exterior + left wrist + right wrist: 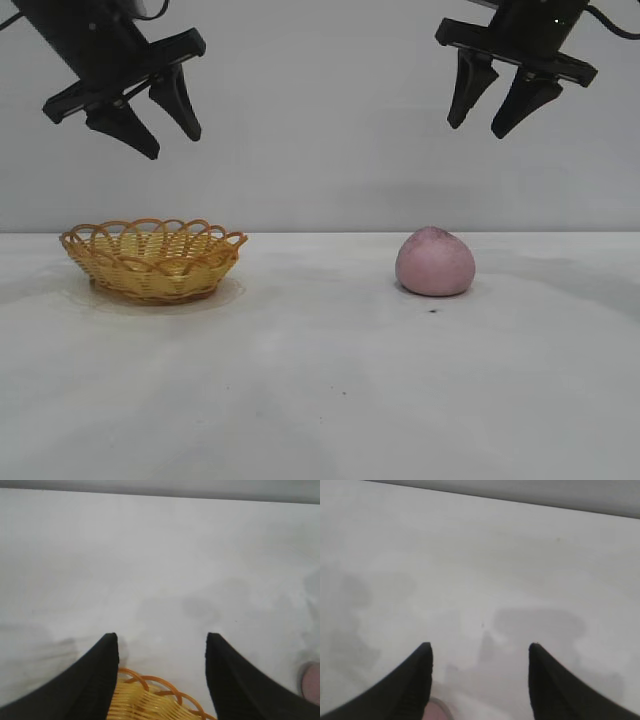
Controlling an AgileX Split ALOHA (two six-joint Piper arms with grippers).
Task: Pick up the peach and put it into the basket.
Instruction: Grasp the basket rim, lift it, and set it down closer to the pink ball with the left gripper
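Note:
The pink peach (pixel 435 263) rests on the white table, right of centre, with a darker mottled top. The yellow-orange wicker basket (pixel 153 259) stands at the left, nothing showing inside it. My right gripper (pixel 497 128) hangs open high above the peach, nothing between its fingers; in the right wrist view only a sliver of the peach (pixel 439 712) shows beside one finger. My left gripper (pixel 172 146) hangs open high over the basket, tilted. In the left wrist view the basket rim (pixel 150 694) lies between the open fingers, and the peach (pixel 312 682) peeks in at the edge.
The white table (pixel 320 380) stretches bare between and in front of the basket and the peach. A plain grey wall stands behind. A tiny dark speck (pixel 432 310) lies just in front of the peach.

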